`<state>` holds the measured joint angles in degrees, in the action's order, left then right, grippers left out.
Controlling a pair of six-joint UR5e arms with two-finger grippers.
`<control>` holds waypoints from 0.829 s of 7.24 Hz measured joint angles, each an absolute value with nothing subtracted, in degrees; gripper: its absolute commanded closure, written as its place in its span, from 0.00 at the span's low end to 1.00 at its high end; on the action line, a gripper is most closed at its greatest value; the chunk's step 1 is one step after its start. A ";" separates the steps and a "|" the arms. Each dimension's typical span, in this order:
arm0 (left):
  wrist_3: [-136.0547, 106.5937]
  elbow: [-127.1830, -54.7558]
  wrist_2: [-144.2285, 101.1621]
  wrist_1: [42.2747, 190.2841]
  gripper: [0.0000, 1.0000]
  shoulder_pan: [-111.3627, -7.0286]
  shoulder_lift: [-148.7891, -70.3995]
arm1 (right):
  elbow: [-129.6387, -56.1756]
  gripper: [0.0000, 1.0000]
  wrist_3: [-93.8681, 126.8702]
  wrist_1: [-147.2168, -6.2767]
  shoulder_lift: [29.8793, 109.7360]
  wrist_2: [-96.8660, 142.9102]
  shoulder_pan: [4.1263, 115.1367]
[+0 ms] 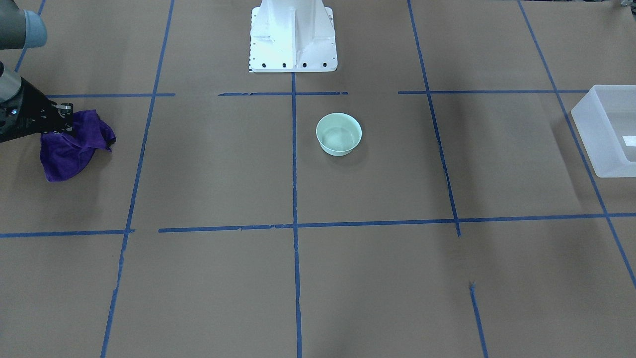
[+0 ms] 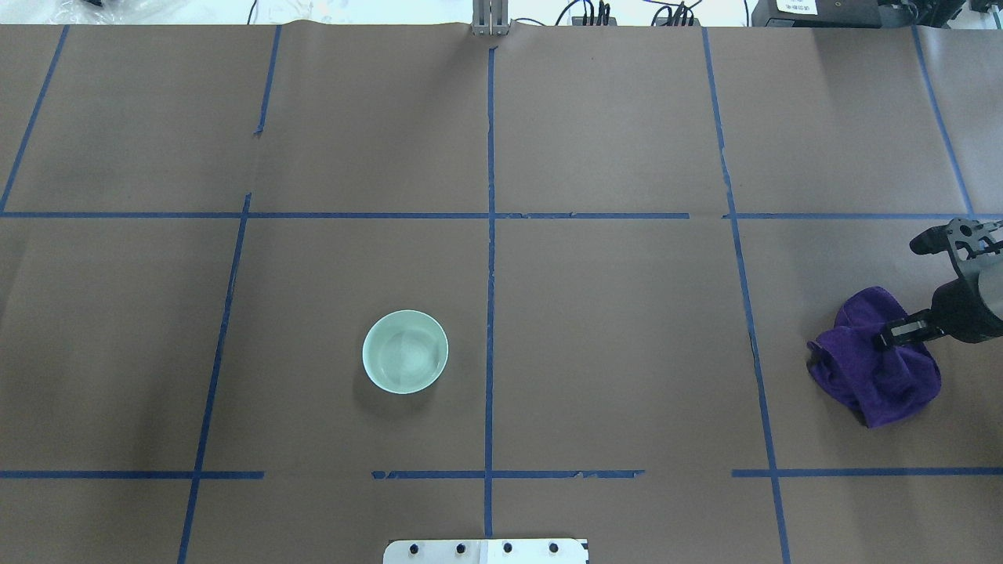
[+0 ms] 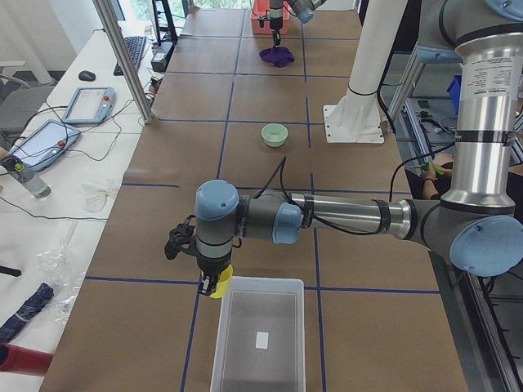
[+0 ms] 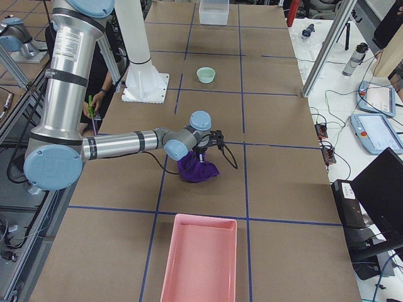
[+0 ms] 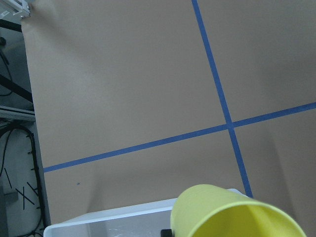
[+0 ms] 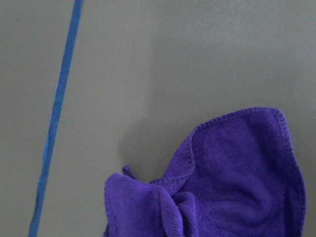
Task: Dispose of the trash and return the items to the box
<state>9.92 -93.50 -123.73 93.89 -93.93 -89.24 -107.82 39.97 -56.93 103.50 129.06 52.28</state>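
My left gripper is shut on the small yellow cup and holds it over the near end wall of the frosted-white box. In the left wrist view the cup fills the lower right, with the box rim below it. The box also shows at the edge of the front view. My right gripper is shut on a bunched purple cloth, which hangs from it down to the table. The cloth also shows in the front view and the right wrist view.
A mint-green bowl stands alone near the table's middle, in front of the white robot base. A pink tray lies at the table's end beyond the cloth. Blue tape lines grid the brown table.
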 measured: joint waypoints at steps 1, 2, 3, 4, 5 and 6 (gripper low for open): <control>9.68 -91.37 -123.89 94.66 1.00 -93.95 -89.26 | -110.48 1.00 40.76 -59.33 103.79 129.83 54.06; 8.76 -89.96 -124.08 95.40 1.00 -93.95 -89.05 | -113.49 1.00 41.11 -63.18 103.67 130.44 56.23; 6.69 -89.51 -124.30 95.80 1.00 -93.85 -88.47 | -116.59 1.00 41.24 -67.55 103.51 130.83 58.75; 4.83 -89.37 -125.10 96.07 1.00 -93.33 -87.73 | -119.37 1.00 41.24 -71.37 103.48 131.46 61.42; 4.02 -89.24 -126.99 96.92 1.00 -92.10 -86.38 | -121.19 1.00 41.09 -73.59 103.46 132.88 64.23; 3.71 -88.76 -129.28 98.93 1.00 -90.45 -84.59 | -122.09 1.00 40.91 -74.46 103.39 134.93 66.87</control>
